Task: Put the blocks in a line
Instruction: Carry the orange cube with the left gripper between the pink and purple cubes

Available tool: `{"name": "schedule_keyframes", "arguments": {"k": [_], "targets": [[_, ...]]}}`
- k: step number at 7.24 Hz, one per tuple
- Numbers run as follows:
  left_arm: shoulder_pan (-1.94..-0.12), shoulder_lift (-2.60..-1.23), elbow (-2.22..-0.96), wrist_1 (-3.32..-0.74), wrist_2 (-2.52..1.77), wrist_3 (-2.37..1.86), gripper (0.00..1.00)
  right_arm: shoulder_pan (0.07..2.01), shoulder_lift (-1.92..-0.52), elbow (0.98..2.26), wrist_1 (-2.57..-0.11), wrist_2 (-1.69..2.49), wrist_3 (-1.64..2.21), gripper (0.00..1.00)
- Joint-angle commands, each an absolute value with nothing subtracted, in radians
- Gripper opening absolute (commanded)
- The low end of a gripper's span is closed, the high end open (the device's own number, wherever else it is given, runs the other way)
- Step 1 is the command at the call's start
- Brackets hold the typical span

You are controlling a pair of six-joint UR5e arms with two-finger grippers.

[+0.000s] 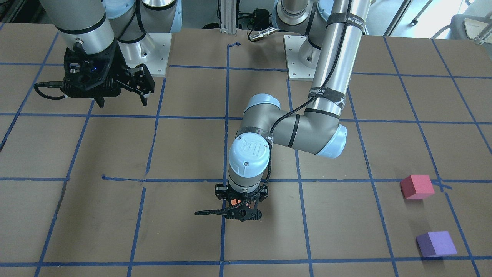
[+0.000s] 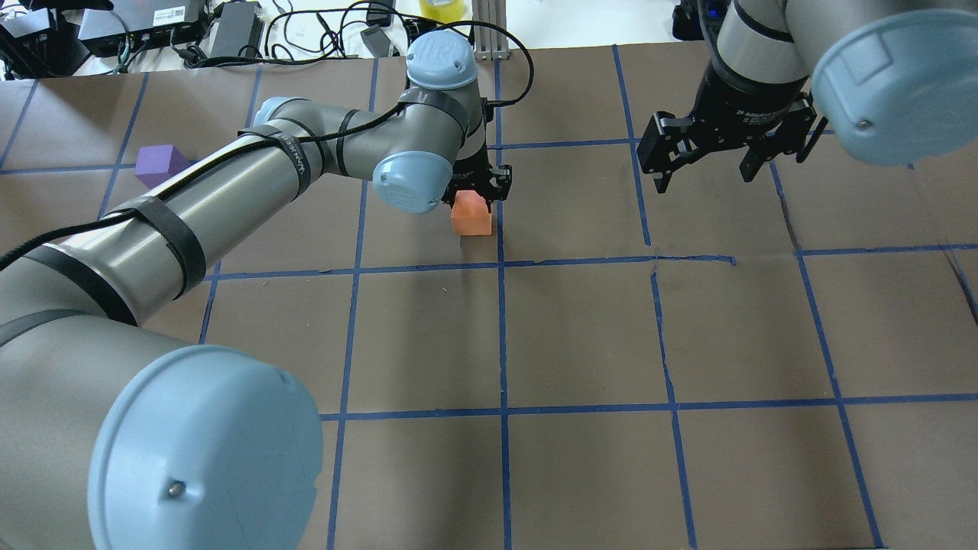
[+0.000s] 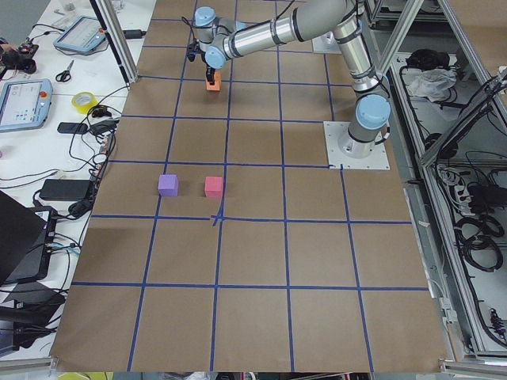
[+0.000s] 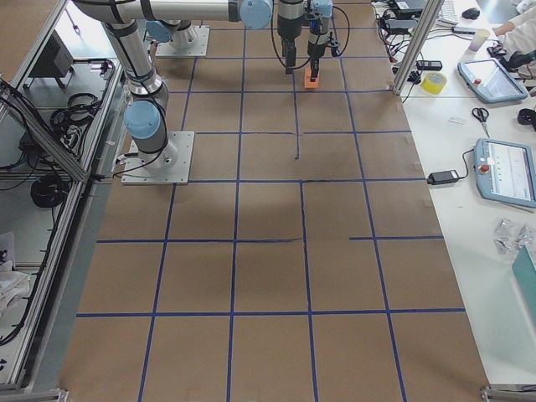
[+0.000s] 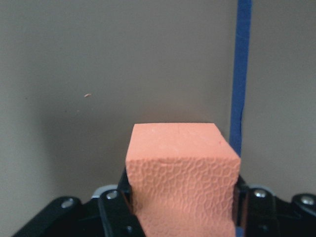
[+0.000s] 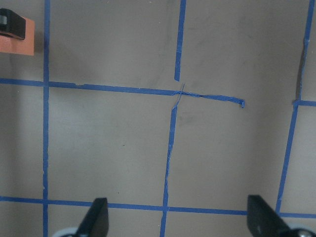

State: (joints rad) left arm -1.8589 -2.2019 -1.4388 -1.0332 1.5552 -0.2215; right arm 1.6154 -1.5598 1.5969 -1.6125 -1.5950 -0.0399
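Snugly in left claw (image 2: 473, 200): orange block (image 5: 181, 170).

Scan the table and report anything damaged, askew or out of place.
The blue tape grid is damaged on the robot's right half of the table: one strip runs crooked and wrinkled, and a cross strip stops short in a curled loose end. The orange block sits square in the left gripper.

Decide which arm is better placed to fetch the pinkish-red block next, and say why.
Left, probably: the pinkish-red block lies on that arm's side, beside the purple block. The left gripper must first release the orange block; the right gripper is open but much farther away.
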Motion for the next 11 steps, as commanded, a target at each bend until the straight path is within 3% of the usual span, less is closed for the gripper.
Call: {"name": "schedule_keyframes", "arguments": {"k": [1, 6, 8, 11], "targets": [[-1.829, -2.165, -1.442, -1.035, 1.612, -0.027, 0.0, 1.615, -1.56, 1.597, -1.612, -1.6, -0.04, 1.0], [-1.398, -2.016, -1.511, -1.098, 1.595, 0.051, 0.0, 1.617, -1.56, 1.597, -1.618, -1.6, -0.041, 1.0], [-1.216, -2.092, -1.494, -1.051, 1.603, 0.238, 0.0, 1.617, -1.56, 1.597, -1.62, -1.6, -0.043, 1.0], [-1.08, -2.157, -1.414, -1.039, 1.548, 0.383, 0.0, 1.617, -1.56, 1.597, -1.626, -1.608, -0.046, 1.0]]}}
